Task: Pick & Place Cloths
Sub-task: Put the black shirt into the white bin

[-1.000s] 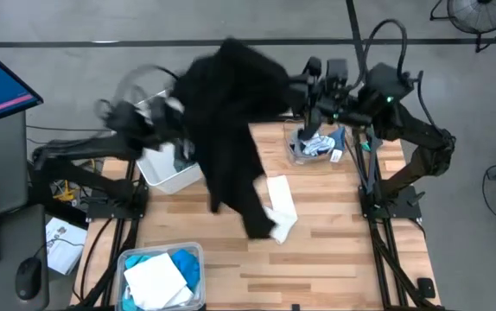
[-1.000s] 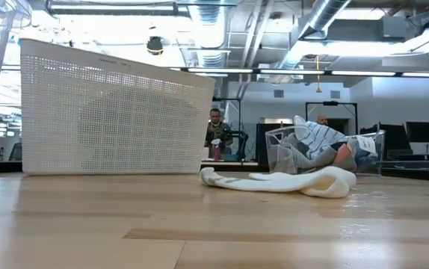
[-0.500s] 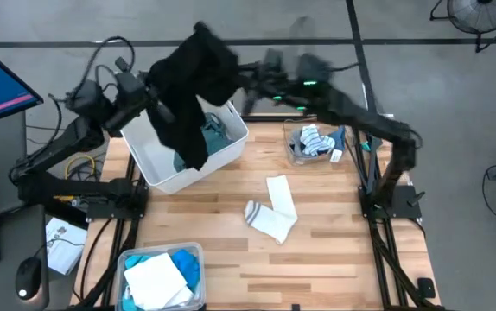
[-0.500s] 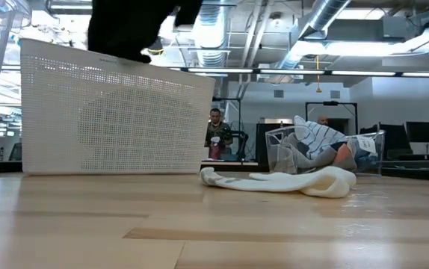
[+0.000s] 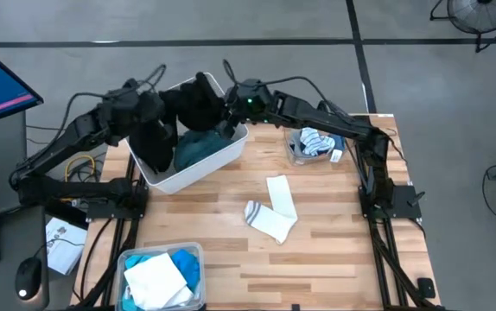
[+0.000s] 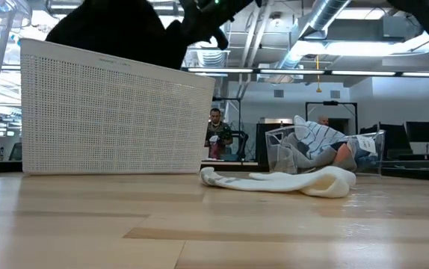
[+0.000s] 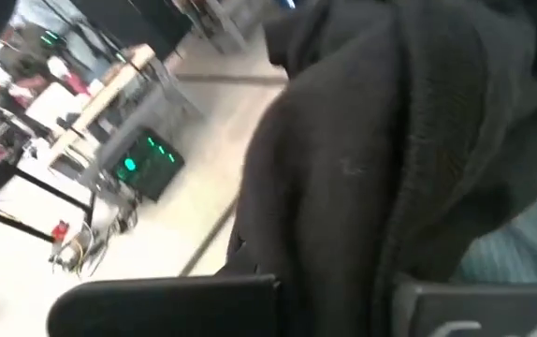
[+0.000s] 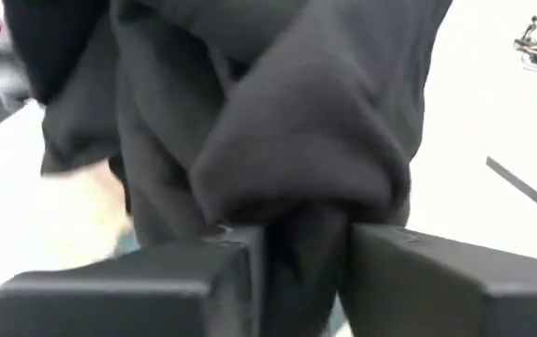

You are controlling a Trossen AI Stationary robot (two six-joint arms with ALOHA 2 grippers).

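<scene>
A large black garment point(image 5: 177, 117) is bunched over the far part of the white bin point(image 5: 198, 171) and sags into it, on top of a teal-grey cloth point(image 5: 200, 147). In the low view the black garment point(image 6: 113, 33) shows above the bin's rim point(image 6: 117, 60). My left gripper point(image 5: 150, 110) is shut on its left side. My right gripper point(image 5: 229, 111) is slightly open on its right side. A white cloth point(image 5: 274, 209) lies flat on the table. My left gripper pinches a thick fold of the black garment point(image 7: 334, 243) between its two fingers point(image 7: 166, 304); the cloth fills the gap and drapes away beyond them. My right gripper has a gathered bunch of several layers point(image 8: 301, 234) between its fingers point(image 8: 137, 290); the cloth bulges out just past the fingertips and hangs down into the bin.
A clear tub point(image 5: 313, 142) with striped and grey socks stands at the table's far right. Another clear tub point(image 5: 162, 276) with turquoise and white shirts sits at the near left edge. In the low view a person point(image 6: 216, 134) stands far behind the table.
Both grippers carried the black garment from above the table's middle toward the left and far edge, then down over the white bin. The garment, hanging long and spread a second ago, is now bunched and lowered into the bin. My left gripper stayed shut on it; my right gripper has begun to open.
</scene>
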